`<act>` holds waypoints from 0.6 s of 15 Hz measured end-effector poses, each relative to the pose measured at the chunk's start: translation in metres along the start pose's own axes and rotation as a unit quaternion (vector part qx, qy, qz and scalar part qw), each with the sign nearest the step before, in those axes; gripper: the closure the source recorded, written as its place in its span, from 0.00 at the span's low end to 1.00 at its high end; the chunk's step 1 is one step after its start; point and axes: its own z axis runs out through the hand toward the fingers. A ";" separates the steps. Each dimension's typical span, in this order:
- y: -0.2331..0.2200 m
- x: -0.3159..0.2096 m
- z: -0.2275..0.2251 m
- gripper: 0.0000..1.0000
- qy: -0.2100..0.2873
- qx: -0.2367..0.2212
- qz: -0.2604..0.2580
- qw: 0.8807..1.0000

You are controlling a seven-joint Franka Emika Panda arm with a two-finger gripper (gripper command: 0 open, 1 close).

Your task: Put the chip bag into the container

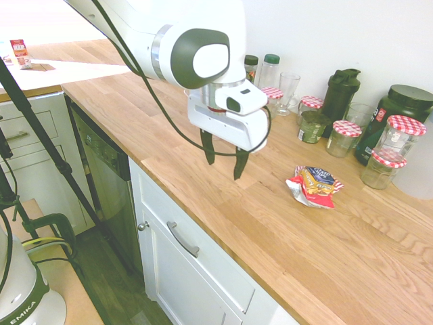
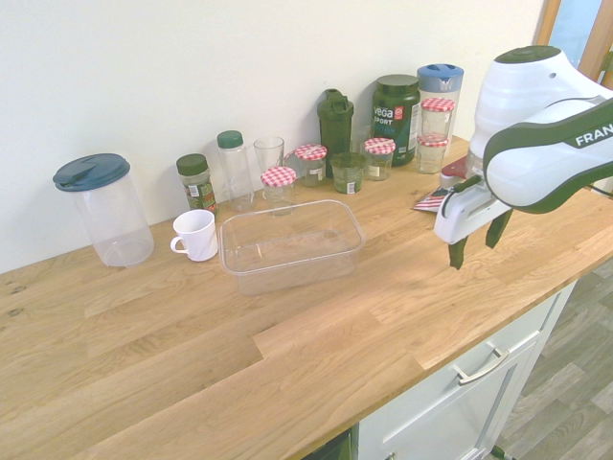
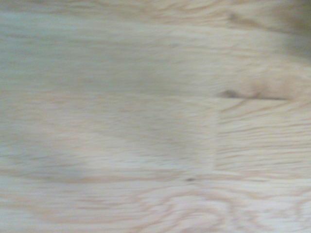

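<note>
Jaws (image 1: 224,166): spread wide, gripping nothing, poised above countertop (image 1: 223,210);
Chip bag (image 1: 314,187): lying near, apart from jaws;
Container (image 2: 292,249): well apart from jaws

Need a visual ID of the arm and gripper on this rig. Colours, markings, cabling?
White arm with rounded housings, dark green-grey bands and caps, and a silver ring near the wrist. "FRAN" is legible on one link in the second exterior view, cut off by the frame. Black cable looped along the outside. Gripper: white blocky body, two dark, tapered fingers.
</note>
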 end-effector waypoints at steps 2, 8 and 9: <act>0.016 0.023 0.010 0.00 0.034 -0.001 -0.003 0.999; 0.004 0.088 0.022 1.00 0.094 0.001 -0.025 0.995; 0.000 0.098 0.023 1.00 0.098 0.002 -0.025 0.995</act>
